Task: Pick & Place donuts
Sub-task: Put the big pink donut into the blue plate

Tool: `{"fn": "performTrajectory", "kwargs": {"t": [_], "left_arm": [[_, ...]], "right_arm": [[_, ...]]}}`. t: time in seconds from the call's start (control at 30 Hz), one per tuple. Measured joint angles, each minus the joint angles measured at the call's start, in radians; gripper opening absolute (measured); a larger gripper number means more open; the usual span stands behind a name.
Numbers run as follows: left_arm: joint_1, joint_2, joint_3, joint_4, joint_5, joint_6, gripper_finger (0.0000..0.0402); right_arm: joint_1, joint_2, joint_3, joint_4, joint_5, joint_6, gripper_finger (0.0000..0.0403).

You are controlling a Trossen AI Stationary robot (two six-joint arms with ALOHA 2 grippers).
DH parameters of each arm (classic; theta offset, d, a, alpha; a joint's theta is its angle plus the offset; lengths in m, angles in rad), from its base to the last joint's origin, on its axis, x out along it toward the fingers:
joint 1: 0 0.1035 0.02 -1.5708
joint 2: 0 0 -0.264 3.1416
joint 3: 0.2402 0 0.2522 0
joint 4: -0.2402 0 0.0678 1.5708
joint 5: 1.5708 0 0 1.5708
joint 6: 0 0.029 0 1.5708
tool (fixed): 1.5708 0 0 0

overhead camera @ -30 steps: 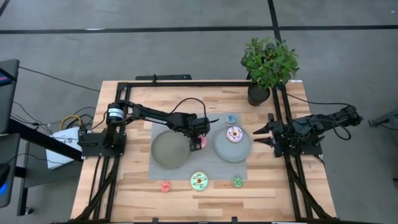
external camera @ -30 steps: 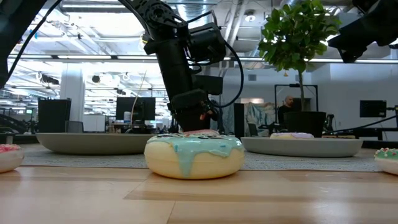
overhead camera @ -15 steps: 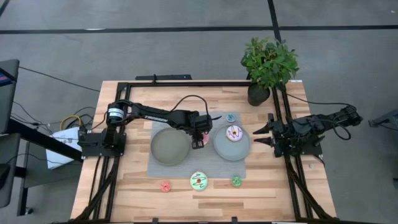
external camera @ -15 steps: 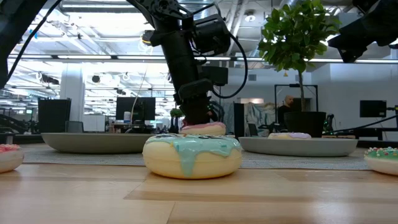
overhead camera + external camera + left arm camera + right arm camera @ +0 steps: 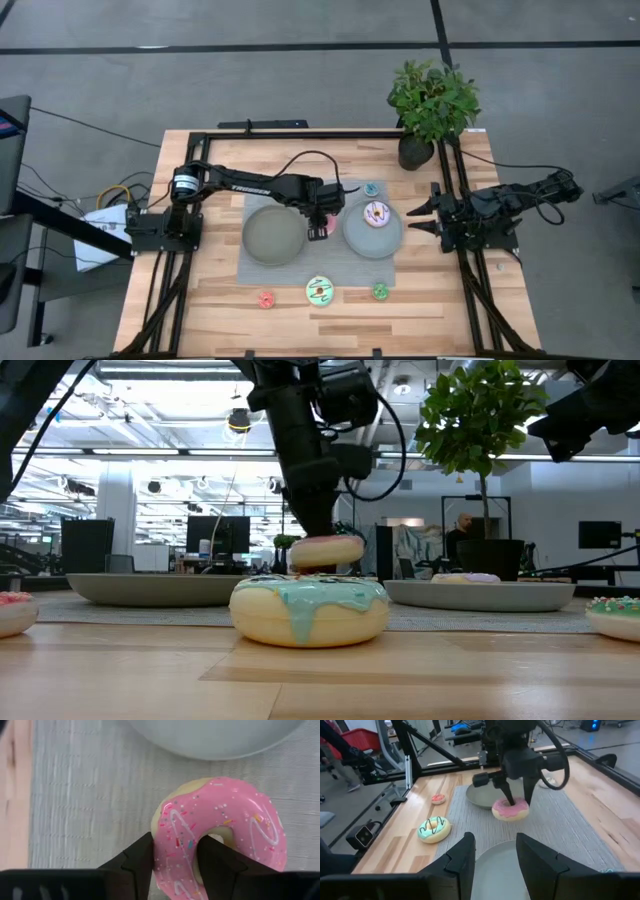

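The left gripper (image 5: 321, 222) is pinching the pink donut (image 5: 220, 835) in the middle of the high view, between the two grey plates. One finger (image 5: 137, 862) is outside the ring and the other is in its hole. In the low view the pink donut (image 5: 326, 551) hangs in the air above the mat (image 5: 300, 275). The mint-green donut (image 5: 320, 291) sits low in the high view, with the red donut (image 5: 266, 298) to its left and the green one (image 5: 380, 291) to its right. The lavender donut (image 5: 377, 214) lies on the right plate (image 5: 358, 238). The right gripper (image 5: 412, 219) waits at the right side, fingers apart and holding nothing.
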Motion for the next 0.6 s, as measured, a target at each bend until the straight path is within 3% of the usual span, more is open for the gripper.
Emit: {"fn": "performTrajectory", "kwargs": {"t": [0.37,0.6], "left_arm": [[0.001,-0.004,0.001,0.002,0.018,0.061,0.0132],[-0.019,-0.004,0.001,0.001,0.039,0.131,0.0132]], "right_arm": [[0.000,0.011,-0.027,0.093,0.000,0.023,0.0132],[0.000,0.106,-0.070,0.200,0.000,0.064,0.0134]]}}
